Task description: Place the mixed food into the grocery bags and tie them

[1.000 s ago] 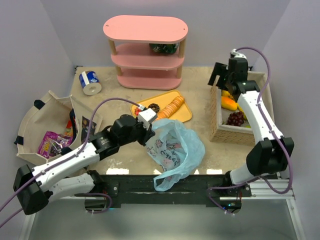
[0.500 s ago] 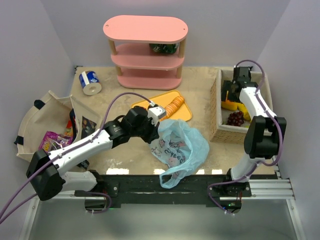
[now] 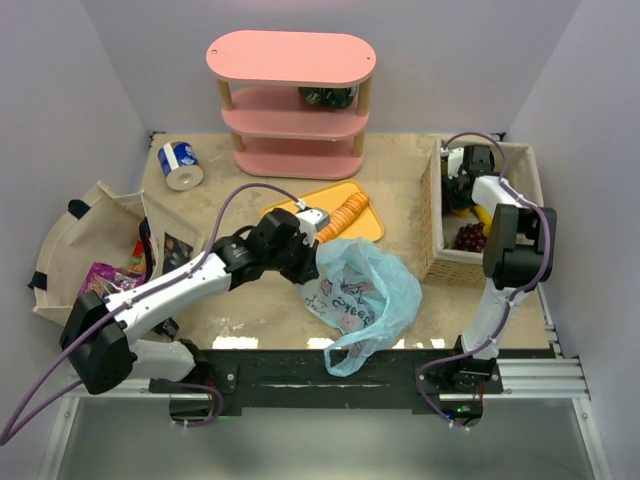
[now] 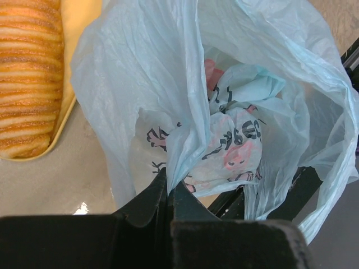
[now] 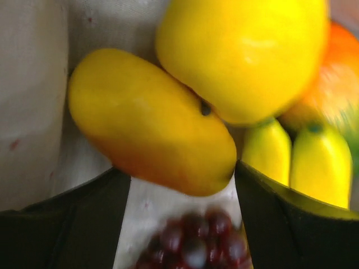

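I see pink shelf (image 3: 290, 55) at far edge, something dark, maybe green, on middle board (image 3: 327, 97) | blue-and-white can (image 3: 181, 165) on its side, left of shelf | sliced loaf (image 3: 345, 212) on orange tray (image 3: 368, 228) | wicker basket (image 3: 432, 225) right | beige cloth bag (image 3: 75, 250) left

The black left gripper (image 4: 170, 188) pinches a fold of the thin translucent light-blue plastic bag (image 4: 168, 84), printed with cartoons. Ahead and to its left, a ridged orange-brown loaf (image 4: 25, 73) lies on a yellow tray (image 4: 74, 22).
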Controlling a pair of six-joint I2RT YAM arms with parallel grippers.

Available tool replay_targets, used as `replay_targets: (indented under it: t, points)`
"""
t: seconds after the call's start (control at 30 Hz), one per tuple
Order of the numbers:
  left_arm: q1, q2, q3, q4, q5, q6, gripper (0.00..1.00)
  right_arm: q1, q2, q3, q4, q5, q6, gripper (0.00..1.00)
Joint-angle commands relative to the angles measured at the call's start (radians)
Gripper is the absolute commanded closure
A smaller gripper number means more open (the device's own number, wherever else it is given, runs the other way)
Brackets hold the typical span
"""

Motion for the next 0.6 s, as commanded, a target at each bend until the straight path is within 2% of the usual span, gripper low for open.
replay_targets:
  t: [0.0, 0.1, 0.17, 0.2, 0.33, 0.5, 0.57]
  points:
    - [0.007, -0.009, 0.07, -0.016, -0.019, -0.075, 1.0, 0.011, 0.053, 0.052, 0.027, -0.168, -0.109, 0.28]
    - [0.007, 0.014, 0.104, -0.044, -0.007, -0.068, 1.0, 0.011, 0.062, 0.026, 0.038, -0.146, -0.102, 0.21]
    - [0.006, 0.035, 0.122, -0.061, 0.016, -0.057, 1.0, 0.011, 0.055, 0.002, 0.079, -0.137, -0.102, 0.22]
    - [0.007, 0.038, 0.119, -0.059, 0.042, -0.049, 1.0, 0.01, 0.05, -0.009, 0.09, -0.136, -0.097, 0.32]
    - [0.007, 0.046, 0.128, -0.09, 0.075, -0.048, 1.0, 0.013, -0.033, -0.02, 0.059, -0.12, -0.063, 0.58]
    - [0.007, 0.052, 0.15, -0.114, 0.09, -0.045, 1.0, 0.013, -0.224, -0.047, 0.03, -0.057, -0.011, 0.71]
    - [0.007, 0.077, 0.164, -0.145, 0.104, -0.046, 1.0, 0.013, -0.316, -0.043, -0.019, 0.015, 0.021, 0.74]
